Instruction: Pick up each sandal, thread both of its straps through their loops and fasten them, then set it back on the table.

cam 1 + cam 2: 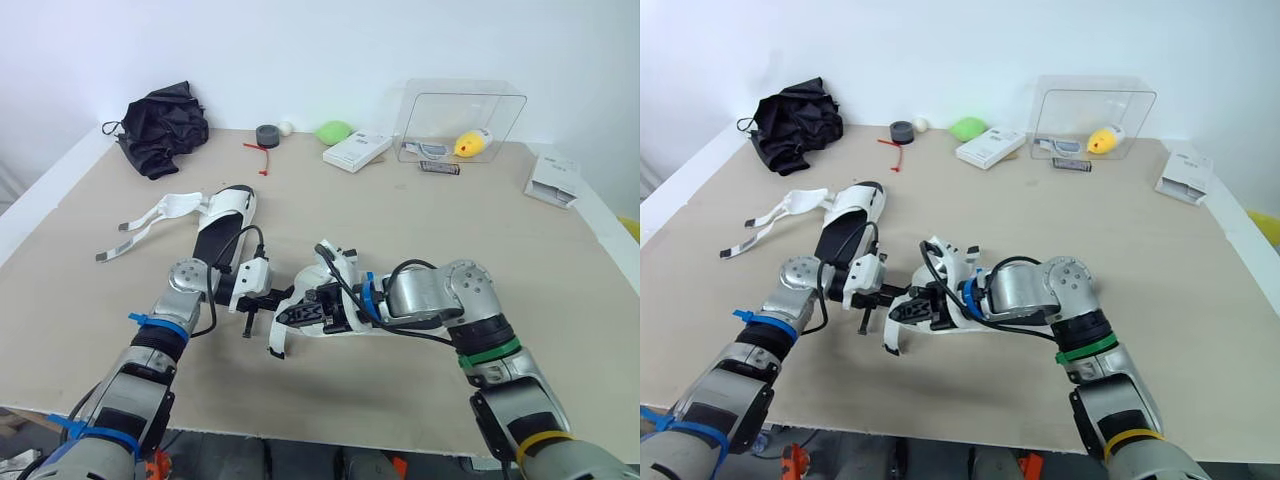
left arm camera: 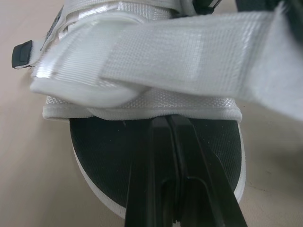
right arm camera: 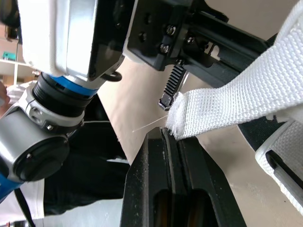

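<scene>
Left eye view places the worked sandal [image 1: 336, 262] on the table [image 1: 450, 230], between both grippers, with the second sandal [image 1: 225, 215] lying beyond it toward the robot's left, straps still loose. On the right gripper [image 1: 290, 312], the fingers [image 3: 156, 179] are pressed together on the frayed end of a strap [image 3: 236, 94], apparently to steer it toward its loop. On the left gripper [image 1: 275, 297], the fingers [image 2: 156, 179] are closed against the worked sandal's upper, probably bracing it; whether they nip fabric cannot be told.

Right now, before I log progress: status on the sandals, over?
Right gripper shut on strap end. Left gripper shut, at worked sandal. Other sandal on table, straps loose. Nothing blocking.
</scene>
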### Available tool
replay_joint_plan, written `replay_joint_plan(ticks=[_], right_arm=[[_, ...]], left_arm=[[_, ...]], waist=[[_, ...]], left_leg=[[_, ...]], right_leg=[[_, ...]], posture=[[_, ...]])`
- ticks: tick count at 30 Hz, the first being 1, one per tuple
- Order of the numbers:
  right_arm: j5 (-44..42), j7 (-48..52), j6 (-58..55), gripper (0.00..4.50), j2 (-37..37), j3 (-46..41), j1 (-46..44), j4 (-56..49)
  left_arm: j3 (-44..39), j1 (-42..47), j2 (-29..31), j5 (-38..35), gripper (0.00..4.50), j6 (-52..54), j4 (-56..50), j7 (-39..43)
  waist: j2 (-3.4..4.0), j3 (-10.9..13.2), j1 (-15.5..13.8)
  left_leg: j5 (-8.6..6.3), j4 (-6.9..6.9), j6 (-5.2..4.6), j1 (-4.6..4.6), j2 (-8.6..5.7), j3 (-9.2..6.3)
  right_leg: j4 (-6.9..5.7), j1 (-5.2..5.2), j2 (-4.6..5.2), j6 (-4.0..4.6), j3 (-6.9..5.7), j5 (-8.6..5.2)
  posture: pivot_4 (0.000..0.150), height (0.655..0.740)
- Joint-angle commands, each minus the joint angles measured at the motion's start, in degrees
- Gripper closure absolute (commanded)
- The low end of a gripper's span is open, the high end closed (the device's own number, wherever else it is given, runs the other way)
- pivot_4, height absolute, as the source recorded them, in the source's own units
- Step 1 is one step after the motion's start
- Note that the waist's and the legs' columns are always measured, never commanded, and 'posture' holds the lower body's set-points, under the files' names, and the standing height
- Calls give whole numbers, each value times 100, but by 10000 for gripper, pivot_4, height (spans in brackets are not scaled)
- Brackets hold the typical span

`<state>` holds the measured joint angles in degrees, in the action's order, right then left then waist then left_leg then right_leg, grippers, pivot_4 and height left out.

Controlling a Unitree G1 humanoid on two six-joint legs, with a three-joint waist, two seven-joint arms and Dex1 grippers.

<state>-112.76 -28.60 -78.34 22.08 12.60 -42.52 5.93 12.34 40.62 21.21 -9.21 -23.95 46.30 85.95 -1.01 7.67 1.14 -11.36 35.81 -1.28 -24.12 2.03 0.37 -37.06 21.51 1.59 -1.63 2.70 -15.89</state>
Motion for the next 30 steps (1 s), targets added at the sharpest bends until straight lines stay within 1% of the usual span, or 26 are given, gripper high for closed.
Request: replay_joint_plan(ticks=[1, 3, 6, 8, 11, 13, 15, 16, 18, 25, 28, 30], right_arm=[[-24, 909, -174, 44423, 370, -436, -511, -150], [-24, 1432, -268, 44423, 622, -636, -888, 24], [-24, 1908, -467, 44423, 1044, -586, -1316, 325], [-24, 1982, -558, 44423, 1260, -423, -1552, 548], [-24, 1977, -651, 44423, 1450, -165, -1864, 920], [460, 2083, -833, 44423, 1431, -25, -2077, 1266], [870, 2233, -983, 44423, 1364, 57, -2156, 1393], [1119, 2308, -1043, 44423, 1316, 97, -2145, 1353], [1838, 2646, -1131, 44423, 1295, 192, -2076, 956], [3392, 3609, -1231, 44423, 1070, 150, -1988, 1004], [4075, 4019, -1072, 34899, 1063, 200, -1912, 964], [4436, 4323, -1025, 24432, 1060, 193, -1923, 897]], left_arm=[[472, -317, -58, 572, 45000, 67, 384, 77], [466, -328, -55, 571, 45000, 62, 385, 69], [462, -353, -48, 572, 45000, 38, 388, 65], [456, -357, -52, 578, 45000, 28, 403, 59], [453, -351, -68, 587, 45000, 19, 420, 44], [445, -326, -92, 591, 45000, 12, 440, 12], [442, -316, -99, 592, 45000, 10, 445, -7], [437, -325, -95, 587, 45000, 9, 434, -18], [427, -342, -87, 581, 45000, 13, 414, -44], [414, -502, -1, 554, 45000, 45, 268, -70], [402, -543, 29, 541, 45000, 89, 194, -97], [398, -568, 51, 532, 45000, 111, 145, -104]], waist=[[1, 1, -3], [10, 6, -4], [6, 4, -9], [0, 1, -7], [15, 2, -8], [15, 2, -13], [13, 1, -14], [12, 1, -14], [12, 1, -14], [13, 1, -13], [13, 0, -13], [14, 0, -11]], left_leg=[[1, 0, -1, -7, 0, 2], [1, 1, -2, -15, -2, 7], [4, -1, -6, -21, -12, 21], [3, -9, -6, -21, -17, 21], [2, -24, -9, -22, -26, 29], [2, -24, -9, -24, -27, 26], [2, -21, -9, -24, -30, 27], [2, -18, -9, -25, -31, 28], [2, -15, -9, -26, -34, 34], [2, -12, -9, -27, -38, 42], [2, -12, -9, -27, -38, 42], [2, -13, -9, -27, -38, 43]], right_leg=[[0, 3, 5, 0, -5, -1], [1, 10, 12, -3, -8, -2], [0, 22, 17, -20, -13, 2], [1, 22, 27, -29, -13, -4], [0, 30, 42, -36, -8, -6], [-1, 31, 42, -38, -11, -6], [-1, 30, 44, -42, -13, -4], [-1, 29, 48, -43, -15, -3], [0, 30, 66, -42, -17, -4], [0, 35, 71, -53, -26, 3], [0, 36, 70, -52, -27, 3], [-1, 36, 67, -53, -28, 3]], posture=[[1500, 7400], [1500, 7400], [1500, 7400], [1500, 7400], [1500, 7400], [1500, 7400], [1500, 7400], [1500, 7400], [1500, 7400], [1500, 7400], [1500, 7400], [1500, 7400]])
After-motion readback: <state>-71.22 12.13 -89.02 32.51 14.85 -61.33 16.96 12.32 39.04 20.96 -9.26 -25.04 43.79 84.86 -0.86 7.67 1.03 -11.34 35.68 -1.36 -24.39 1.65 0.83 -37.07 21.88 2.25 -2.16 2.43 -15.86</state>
